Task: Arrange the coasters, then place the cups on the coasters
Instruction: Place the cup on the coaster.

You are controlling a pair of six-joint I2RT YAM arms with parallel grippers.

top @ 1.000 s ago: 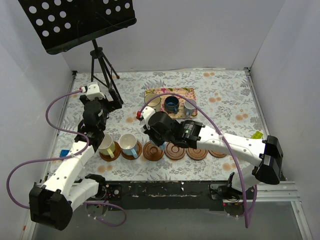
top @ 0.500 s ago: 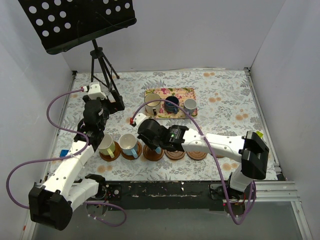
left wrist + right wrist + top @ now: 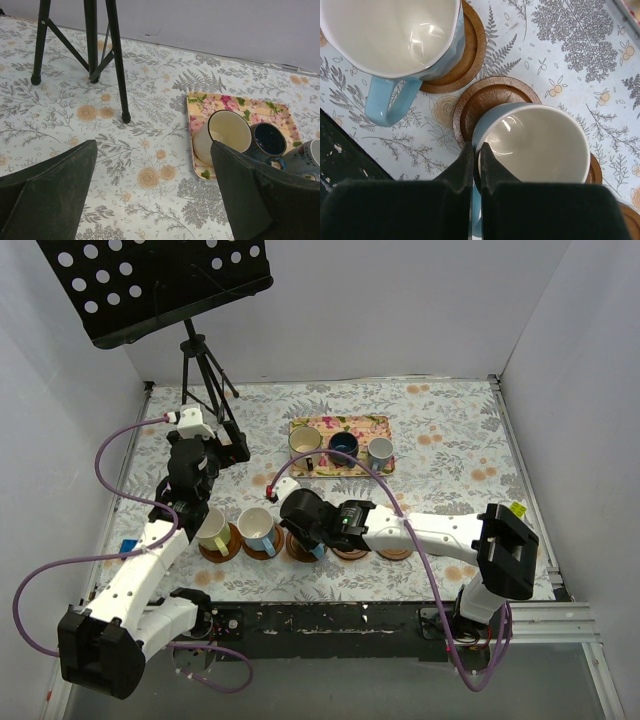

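Observation:
My right gripper is shut on the rim of a light blue cup, one finger inside and one outside. The cup hangs over the third coaster, offset toward the neighbouring coaster; I cannot tell whether it touches. In the top view this gripper is at the row of coasters. A pale yellow-green cup and another light blue cup stand on the two left coasters. My left gripper is open and empty above the cloth, left of the tray.
The floral tray holds a cream cup, a dark blue cup and a grey cup. A black tripod with a music stand stands at the back left. Three bare coasters lie right of the held cup.
My right arm carried the light blue cup down to the third coaster. The left arm stayed still and open.

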